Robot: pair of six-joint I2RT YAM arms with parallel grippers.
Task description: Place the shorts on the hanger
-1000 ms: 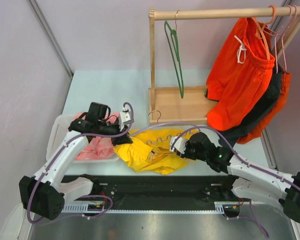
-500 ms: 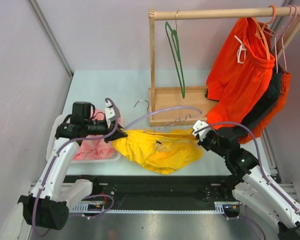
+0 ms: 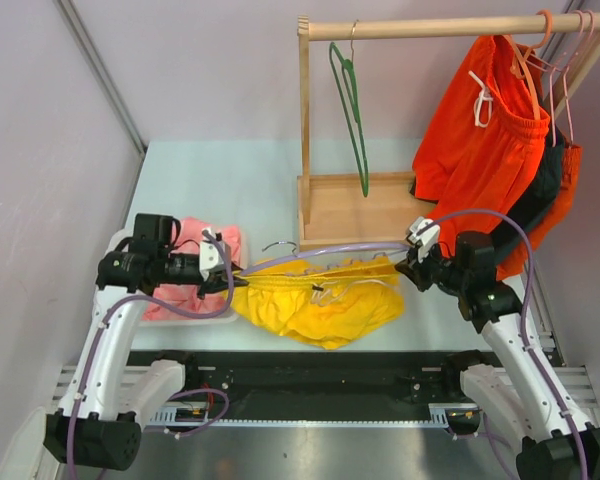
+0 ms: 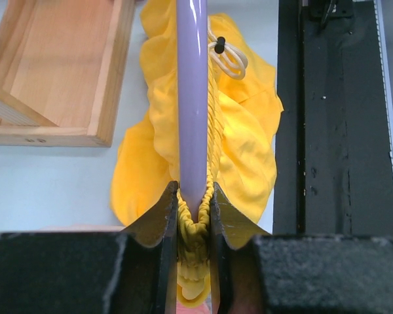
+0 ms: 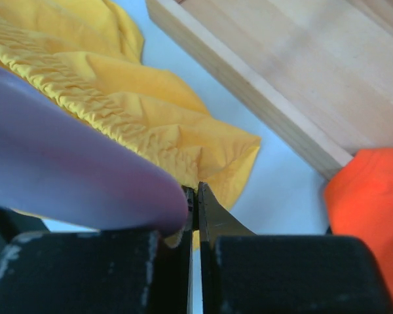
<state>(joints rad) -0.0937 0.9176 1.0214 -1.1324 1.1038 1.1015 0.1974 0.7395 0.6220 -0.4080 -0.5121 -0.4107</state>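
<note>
The yellow shorts point(image 3: 315, 310) lie stretched on the table between my two grippers. The lilac hanger point(image 3: 325, 250) runs along the waistband, its silver hook point(image 3: 278, 246) sticking up near the left end. My left gripper point(image 3: 228, 283) is shut on the gathered waistband, which wraps the hanger's end. In the left wrist view the lilac bar point(image 4: 192, 98) comes out from between the fingers point(image 4: 164, 209) over the shorts point(image 4: 249, 150), with the white drawstring point(image 4: 226, 59) beyond. My right gripper point(image 3: 408, 270) is shut on the other waistband end; its wrist view shows yellow fabric point(image 5: 150, 111) pinched.
A wooden rack with a tray base point(image 3: 355, 210) stands behind the shorts. It holds a dark green hanger point(image 3: 352, 110) and orange-red shorts point(image 3: 480, 150) at the right. A pink cloth point(image 3: 195, 245) lies in a white basket at the left. A black strip point(image 3: 310, 375) runs along the near edge.
Both grippers have moved apart, the left one leftward and the right one rightward and back. The waistband is now pulled out long along the hanger.
</note>
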